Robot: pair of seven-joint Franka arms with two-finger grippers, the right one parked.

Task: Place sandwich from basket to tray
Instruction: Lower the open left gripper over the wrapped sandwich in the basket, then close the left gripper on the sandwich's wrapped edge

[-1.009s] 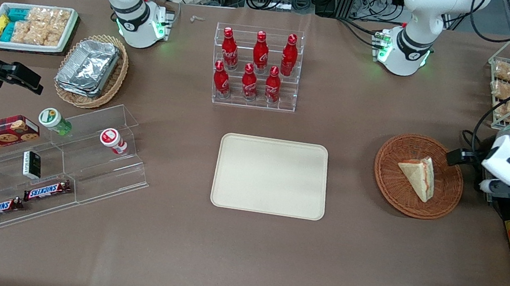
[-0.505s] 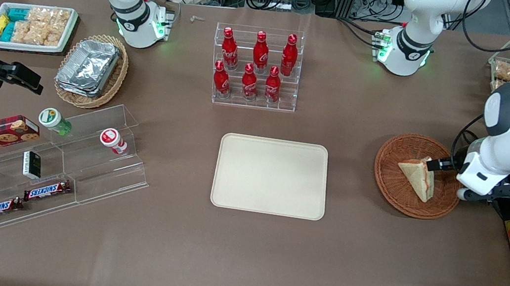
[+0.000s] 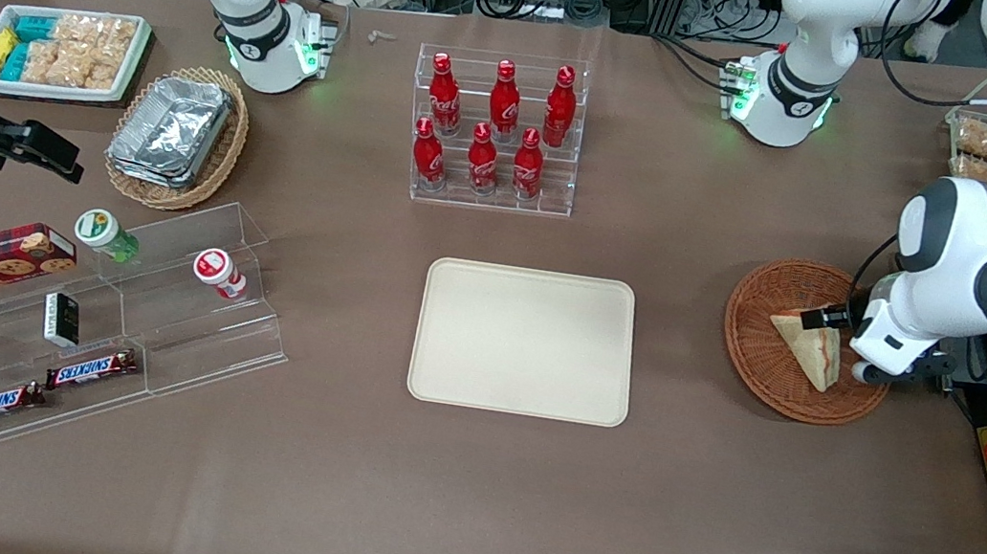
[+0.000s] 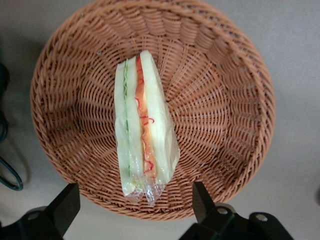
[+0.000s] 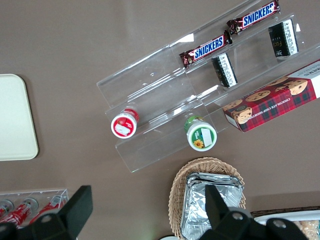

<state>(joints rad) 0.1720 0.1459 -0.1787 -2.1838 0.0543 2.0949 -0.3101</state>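
The sandwich point(image 4: 142, 127) is a triangular wedge of pale white bread wrapped in clear film, standing on edge so its cut face shows a red-orange strip with thin red shreds and a narrower green layer between the slices. It lies inside the basket point(image 3: 759, 348), a round, shallow, reddish-brown wicker bowl on the brown counter point(image 3: 461, 504) toward the working arm's end, well apart from the cream-beige tray point(image 3: 526, 341), which is bare. The claw point(image 4: 135, 207) hangs above the basket with its two dark fingers point(image 4: 62, 210) spread wide, one to each side of the wedge's crimped end, holding nothing and not touching the sandwich. The wrist view gives the filling layers, the film's sealed tips and the finger gap; the front view instead shows the flat bread face of the wedge point(image 3: 810, 346), the claw point(image 3: 831, 318) over the basket's rim nearest the arm, and the tray's place between the basket and the clear acrylic steps point(image 3: 161, 308). Farther from the front camera than the tray stands a rack of red bottles point(image 3: 495, 128).
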